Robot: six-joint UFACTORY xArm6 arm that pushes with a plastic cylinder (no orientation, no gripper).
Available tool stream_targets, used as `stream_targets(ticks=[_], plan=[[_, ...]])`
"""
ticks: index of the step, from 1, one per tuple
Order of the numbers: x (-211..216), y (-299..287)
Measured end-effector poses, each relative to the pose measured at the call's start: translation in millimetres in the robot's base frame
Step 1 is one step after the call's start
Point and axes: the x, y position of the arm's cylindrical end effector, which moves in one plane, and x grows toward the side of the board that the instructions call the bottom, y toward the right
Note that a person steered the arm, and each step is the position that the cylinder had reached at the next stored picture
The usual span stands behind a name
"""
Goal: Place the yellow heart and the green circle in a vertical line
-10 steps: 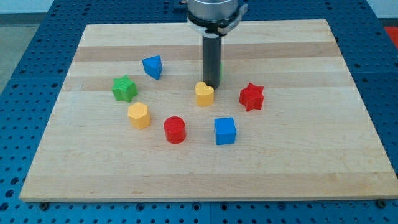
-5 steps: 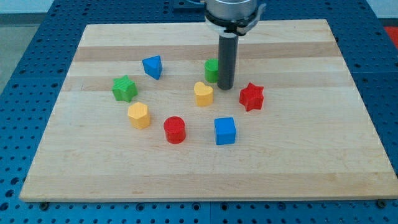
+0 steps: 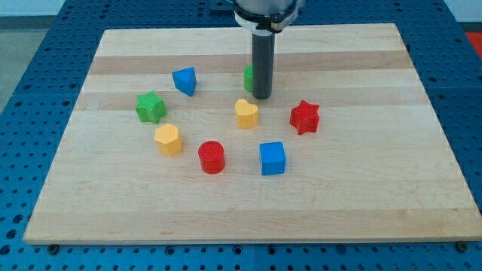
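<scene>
The yellow heart (image 3: pixel 246 114) lies near the middle of the wooden board (image 3: pixel 361 196). The green circle (image 3: pixel 248 77) sits just above it, mostly hidden behind my rod; only its left edge shows. My tip (image 3: pixel 261 97) is on the board right beside the green circle's lower right, a little above and to the right of the yellow heart, not touching the heart.
A blue triangular block (image 3: pixel 184 80) and a green star (image 3: pixel 151 107) lie at the left. A yellow hexagon (image 3: pixel 168 139), a red cylinder (image 3: pixel 212 156) and a blue cube (image 3: pixel 272 158) lie below. A red star (image 3: pixel 305 117) is to the right.
My tip swung right past the green circle, then came back left and up. The green circle has shifted slightly up and left. The yellow heart has not moved.
</scene>
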Motion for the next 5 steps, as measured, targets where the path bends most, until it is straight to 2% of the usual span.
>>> stream_targets(ticks=[4, 5], plan=[[-31.0, -19.2], [-26.8, -20.9]])
